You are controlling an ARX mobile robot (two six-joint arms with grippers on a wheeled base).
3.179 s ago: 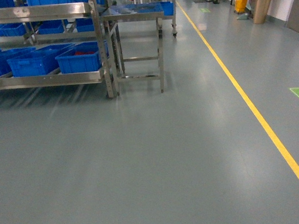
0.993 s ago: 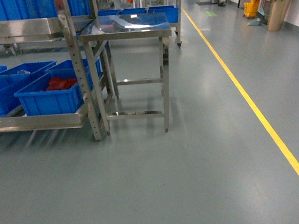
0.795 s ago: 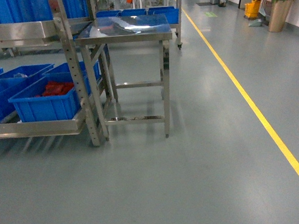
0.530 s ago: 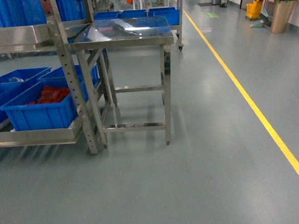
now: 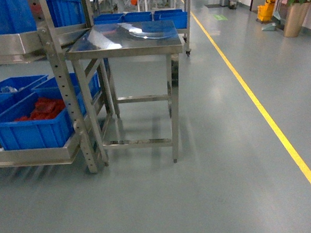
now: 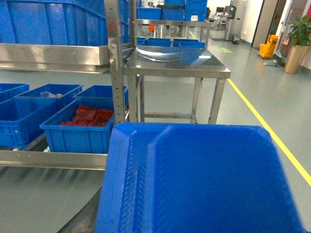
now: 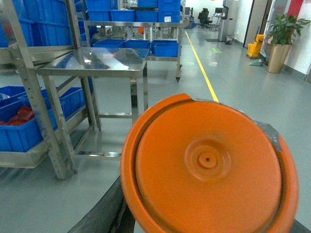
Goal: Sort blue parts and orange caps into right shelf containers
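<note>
While the robot is out on the open floor (image 5: 214, 197), each wrist camera has its cargo filling the lower part of its picture, presumably so both pieces ride close to the body during the drive. Nearest on the right arm's side is an orange cap (image 7: 209, 165), a round disc with a raised rim, concentric rings and a small hub at its centre; a scrap of grey tape shows at its upper right edge. On the left arm's side sits a blue part (image 6: 199, 179), a glossy moulded tray-like piece with chamfered corners and fine ribbing along one inner wall. Neither set of fingers shows in any view, so I cannot tell whether they are spread or pinching these pieces; my guess is the pieces are being carried.

Beyond the cargo, ahead and to the left, stands a bare stainless surface (image 5: 123, 39) on four legs. Just beside it on the left is the steel shelf rack (image 5: 63, 91), and on its lower level sit the right shelf containers (image 5: 31, 130): bright-blue crates with thick rims, the closest one holding red-orange items (image 5: 40, 109). They lie well apart from both pieces. Farther off, a yellow line (image 5: 262, 109) runs down the aisle towards a potted plant (image 5: 297, 5).
</note>
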